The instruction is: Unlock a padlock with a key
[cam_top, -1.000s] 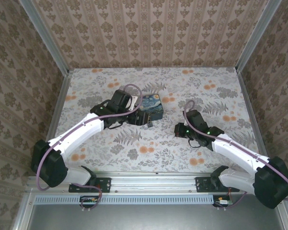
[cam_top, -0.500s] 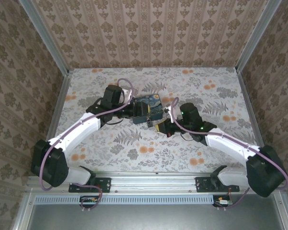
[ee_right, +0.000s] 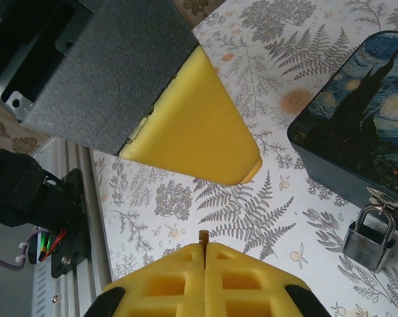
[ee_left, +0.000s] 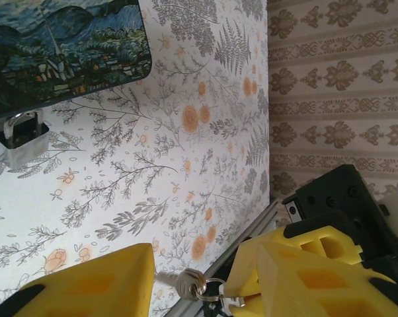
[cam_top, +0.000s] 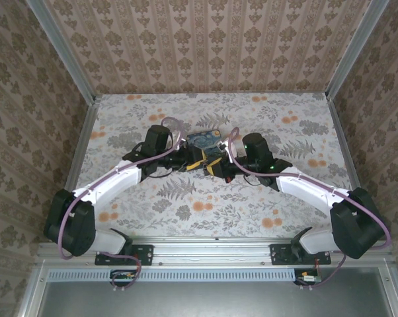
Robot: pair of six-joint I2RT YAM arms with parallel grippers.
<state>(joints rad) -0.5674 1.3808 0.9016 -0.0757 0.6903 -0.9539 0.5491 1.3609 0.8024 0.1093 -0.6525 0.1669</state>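
From above, the left hand (cam_top: 196,158) and right hand (cam_top: 215,166) meet tip to tip over the desk (cam_top: 186,211), with the painted box (cam_top: 205,140) at 12 o'clock of them. At the left wrist, the left hand is spread, with the key (ee_left: 188,284) and its ring in the gap. The padlock (ee_left: 20,137) hangs at 10 o'clock, shackle toward the box. At the right wrist, the right hand is pressed together on what looks like the key's tip, with the padlock at 3 o'clock, upright and probably the easier reach for this hand.
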